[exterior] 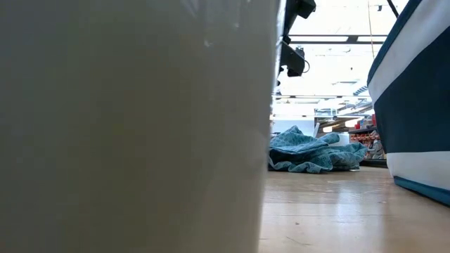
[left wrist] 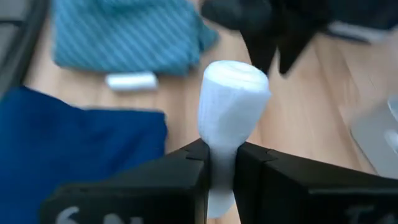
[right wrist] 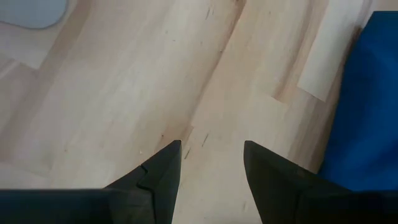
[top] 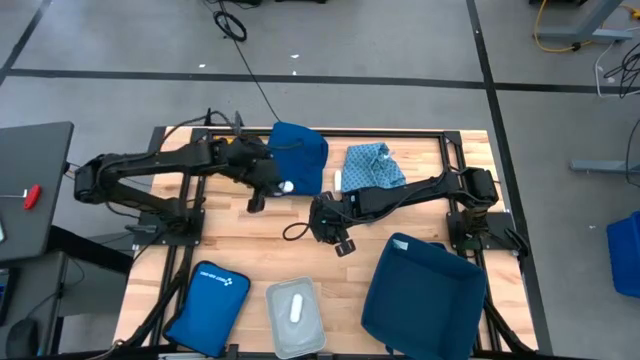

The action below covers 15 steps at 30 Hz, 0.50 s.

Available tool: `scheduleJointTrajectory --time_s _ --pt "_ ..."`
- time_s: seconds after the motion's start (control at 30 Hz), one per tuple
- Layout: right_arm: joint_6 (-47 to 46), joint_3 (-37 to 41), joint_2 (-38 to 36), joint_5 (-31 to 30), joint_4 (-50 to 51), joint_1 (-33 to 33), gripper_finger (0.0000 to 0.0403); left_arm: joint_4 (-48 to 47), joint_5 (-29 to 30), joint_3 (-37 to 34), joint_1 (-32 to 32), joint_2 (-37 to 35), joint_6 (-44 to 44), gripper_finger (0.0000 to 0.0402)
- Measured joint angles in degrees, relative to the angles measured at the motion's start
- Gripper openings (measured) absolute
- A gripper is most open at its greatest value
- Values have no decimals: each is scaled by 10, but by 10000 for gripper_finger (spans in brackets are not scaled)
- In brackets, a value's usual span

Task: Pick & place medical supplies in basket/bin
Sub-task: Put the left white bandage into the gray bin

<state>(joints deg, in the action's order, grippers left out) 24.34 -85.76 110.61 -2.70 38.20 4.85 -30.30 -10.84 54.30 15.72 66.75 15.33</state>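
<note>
My left gripper (top: 272, 188) hangs above the table's middle, beside a dark blue cloth (top: 300, 155), shut on a white roll (left wrist: 231, 99). A second white roll (left wrist: 130, 81) lies on the wood by the edge of a patterned teal cloth (top: 375, 165). Another white supply (top: 296, 308) lies inside the grey bin (top: 276, 330) at the near edge. My right gripper (right wrist: 211, 168) stands open over bare wood, between the bin and the dark blue cloth (top: 425, 295), with nothing between its fingers. My left gripper pinches the white roll near one end (left wrist: 221, 163) between its two fingers (left wrist: 186, 165). The roll narrows where they squeeze it. Its wider free end (left wrist: 235, 78) sticks out past the fingertips. The fingers slant downward, and the roll is clear of the table.
A blue zip pouch (top: 210, 300) lies at the near left. In the low view, the bin's pale wall (exterior: 126, 126) fills the left side and the basket (exterior: 415, 91) the right. Bare wood lies between the two arms and the bin.
</note>
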Motion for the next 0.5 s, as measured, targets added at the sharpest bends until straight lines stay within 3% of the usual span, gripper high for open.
scheduleJointTrajectory --time_s 0.17,0.4,0.5 --pt "0 0 0 7 0 0 181 76 39 0 -4 -24 -42 39" --pt "0 0 0 31 -1 0 181 209 150 -1 -41 -46 -55 39" --pt "0 0 0 38 -1 0 181 311 153 -23 -63 -57 -49 39"
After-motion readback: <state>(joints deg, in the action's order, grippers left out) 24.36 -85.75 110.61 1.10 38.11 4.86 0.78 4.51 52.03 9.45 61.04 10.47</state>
